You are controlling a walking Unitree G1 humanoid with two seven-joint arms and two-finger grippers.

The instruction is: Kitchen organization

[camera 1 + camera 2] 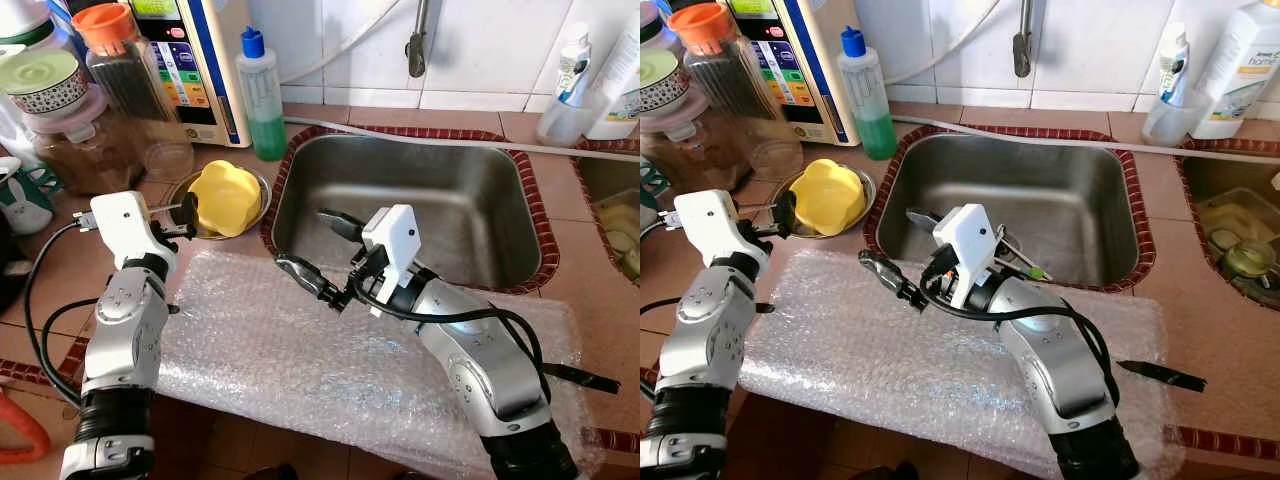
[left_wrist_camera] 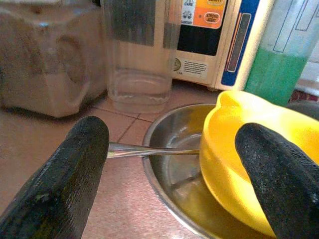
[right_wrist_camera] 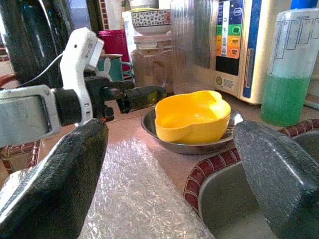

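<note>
Left claw, open and empty, lines up on yellow bowl in steel dish, centre-left; right claw gapes empty over sink edge, apparently waiting.

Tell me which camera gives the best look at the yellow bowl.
The right wrist view: the whole yellow bowl shows there, sitting in the steel dish, with the left gripper beside it. The left wrist view crops it at close range. Both eye views show it smaller, from above, next to the sink.
</note>
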